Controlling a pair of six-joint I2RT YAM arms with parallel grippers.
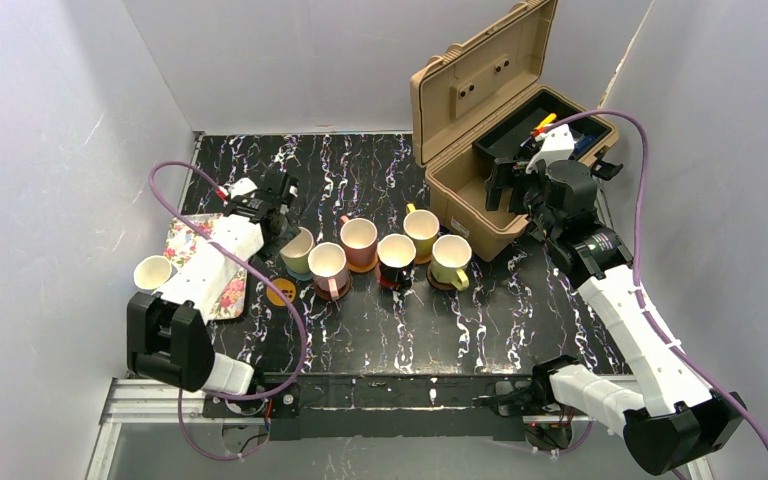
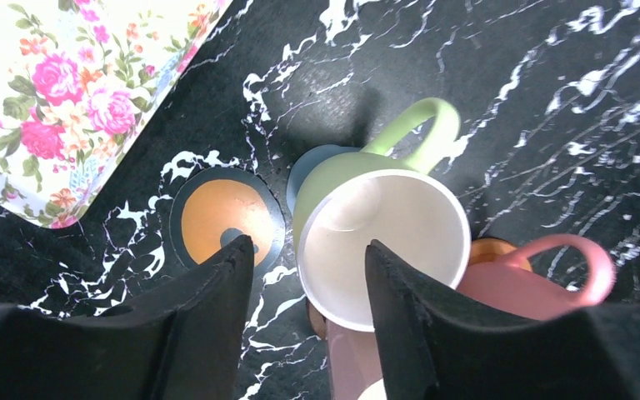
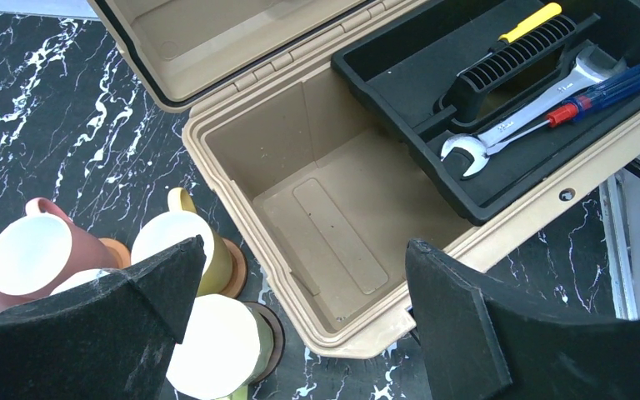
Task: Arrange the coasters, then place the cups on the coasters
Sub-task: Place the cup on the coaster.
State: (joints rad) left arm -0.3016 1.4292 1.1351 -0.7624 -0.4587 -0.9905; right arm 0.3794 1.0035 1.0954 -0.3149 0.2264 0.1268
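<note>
Black marbled worktop [image 1: 380,335] carries a row of cups on coasters. At its left end the lime-green cup [image 2: 400,221] sits on a grey-blue coaster [image 2: 302,171], and the left claw [image 2: 310,248] straddles its rim, parted and clear of the wall, so the cup looks delivered. Just beside it an orange coaster [image 2: 221,212] lies bare, probably for the cup [image 1: 152,272] by the floral tray [image 2: 67,92], while the right claw [image 3: 304,248] hangs spread and empty over the open toolbox [image 3: 267,142], out of the way.

Seven cups [image 1: 358,240], seven coasters [image 1: 281,292]: six under cups, one bare just beside the left hand [image 2: 308,244]. One floral tray [image 1: 182,240], one toolbox [image 1: 480,100].
</note>
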